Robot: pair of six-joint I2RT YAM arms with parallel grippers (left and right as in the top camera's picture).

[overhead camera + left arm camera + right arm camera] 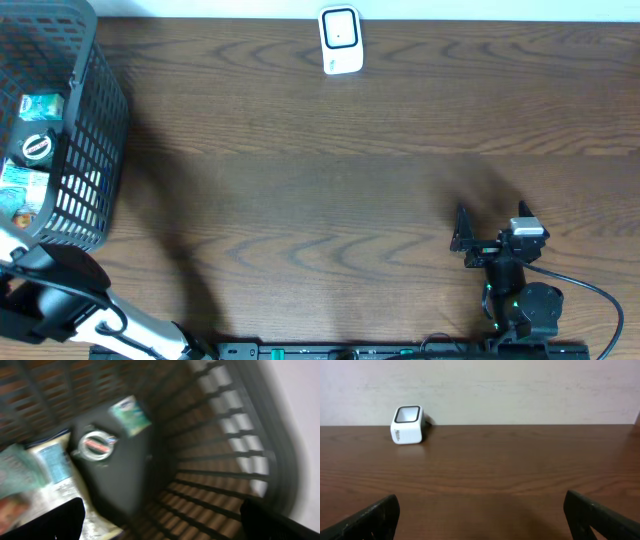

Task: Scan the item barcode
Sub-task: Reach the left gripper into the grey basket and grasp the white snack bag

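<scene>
Overhead shows the dark plastic lattice basket [92, 170] parked at the tabletop's far-left corner, presumably so stock stays clear of the small white cube-shaped barcode scanner [341, 40], which sits at the middle of the far edge with its window tipped up. I judge the likeliest item to be the black pouch with a round silver-and-red label [125, 475]. It lies flat inside the basket among a small green-and-white packet [129, 415] and pale blue-labelled bags, blurred in the left wrist view, with no barcode legible. My left gripper [167, 520] hangs over the basket, jaws wide apart and empty, lined up for a pick. My right gripper [490, 228] waits near the near edge toward the right corner, jaws apart, facing the scanner.
</scene>
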